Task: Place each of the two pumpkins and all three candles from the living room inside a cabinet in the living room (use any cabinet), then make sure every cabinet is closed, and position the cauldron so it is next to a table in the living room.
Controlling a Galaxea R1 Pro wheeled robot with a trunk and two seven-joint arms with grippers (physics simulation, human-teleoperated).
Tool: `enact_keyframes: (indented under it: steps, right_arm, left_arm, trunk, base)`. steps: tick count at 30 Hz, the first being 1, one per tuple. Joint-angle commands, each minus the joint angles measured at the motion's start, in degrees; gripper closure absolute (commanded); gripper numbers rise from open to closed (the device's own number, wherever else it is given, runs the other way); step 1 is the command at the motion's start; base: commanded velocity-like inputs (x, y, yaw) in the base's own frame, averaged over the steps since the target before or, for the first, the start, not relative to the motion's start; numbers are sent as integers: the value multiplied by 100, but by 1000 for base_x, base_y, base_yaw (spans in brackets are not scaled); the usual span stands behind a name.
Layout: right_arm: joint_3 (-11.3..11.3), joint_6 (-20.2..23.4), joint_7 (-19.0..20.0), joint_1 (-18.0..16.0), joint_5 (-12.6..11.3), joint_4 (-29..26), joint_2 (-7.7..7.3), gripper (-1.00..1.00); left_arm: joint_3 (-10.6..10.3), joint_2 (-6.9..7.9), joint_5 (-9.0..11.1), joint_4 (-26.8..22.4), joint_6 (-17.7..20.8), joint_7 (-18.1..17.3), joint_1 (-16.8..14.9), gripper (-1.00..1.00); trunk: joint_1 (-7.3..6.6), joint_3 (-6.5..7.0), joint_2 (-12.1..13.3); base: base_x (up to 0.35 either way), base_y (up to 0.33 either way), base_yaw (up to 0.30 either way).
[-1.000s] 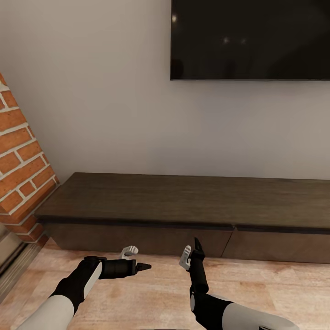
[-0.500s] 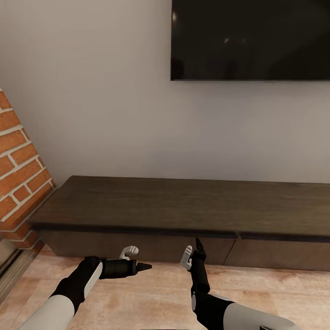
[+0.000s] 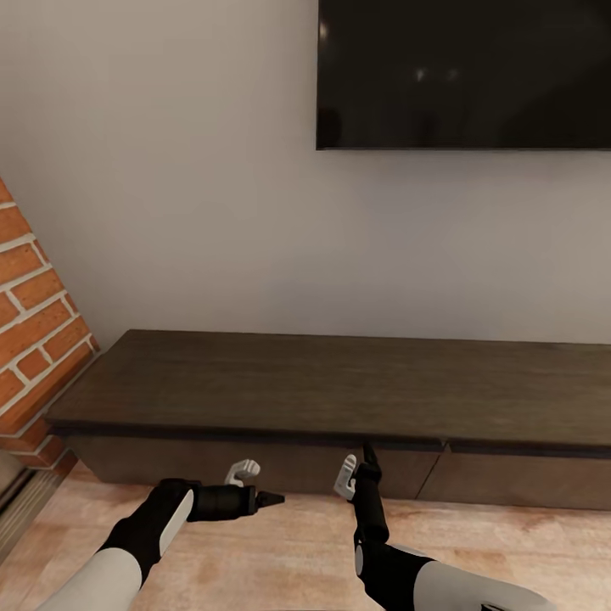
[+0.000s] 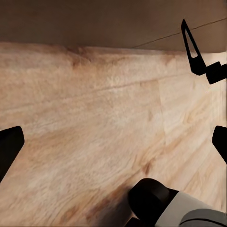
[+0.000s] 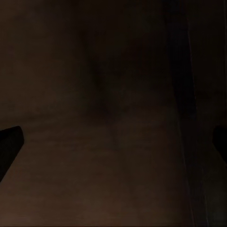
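Observation:
The cabinet (image 3: 322,386) is a long, low dark-brown unit against the grey wall, its drawer fronts flush and shut. My left gripper (image 3: 259,485) hovers open over the plank floor just in front of it, pointing right; its wrist view looks down on the floor (image 4: 94,123) with the cabinet's base (image 4: 94,19) beyond. My right gripper (image 3: 356,468) stands open and upright, close to the left drawer front, whose dark wood (image 5: 94,113) spans its wrist view. Both grippers are empty. No pumpkins, candles or cauldron are in view.
A black TV (image 3: 462,72) hangs on the wall above the cabinet. The red brick chimney (image 3: 34,322) slants in at the left, beside the cabinet's left end. Light wood floor (image 3: 280,552) lies under both arms. A vertical seam (image 3: 437,462) divides two drawer fronts.
The view has crept forward and a bit right: the cabinet sits lower and closer, the chimney has slid left. Both arms keep their pose, grippers still open.

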Motion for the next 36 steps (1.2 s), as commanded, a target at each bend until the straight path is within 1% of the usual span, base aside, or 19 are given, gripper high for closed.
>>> enact_keyframes:
  steps: [1, 15, 16, 36]
  right_arm:
    - [50, 54, -27, -5, -45, -10, -1, -100]
    - [41, 63, -27, -5, -52, -1, -10, -100]
    - [41, 63, -27, -5, -52, -1, -10, 100]
    - [13, 78, -79, -5, -57, 44, 8, 100]
  left_arm:
    - [-31, 1, 60, 8, 43, 15, -2, -100]
    - [-32, -30, 57, 63, 42, 18, -2, -100]
    - [-32, -31, 58, 64, 42, 18, -2, -100]
    - [-29, -26, 59, 69, 25, -5, -2, -100]
  trunk:
    - [-1, -5, -2]
    - [-1, -5, -2]
    - [-1, -5, -2]
    - [-1, -5, -2]
  base:
    - [32, 0, 0]
    - [5, 0, 0]
    - [0, 0, 0]
    - [0, 0, 0]
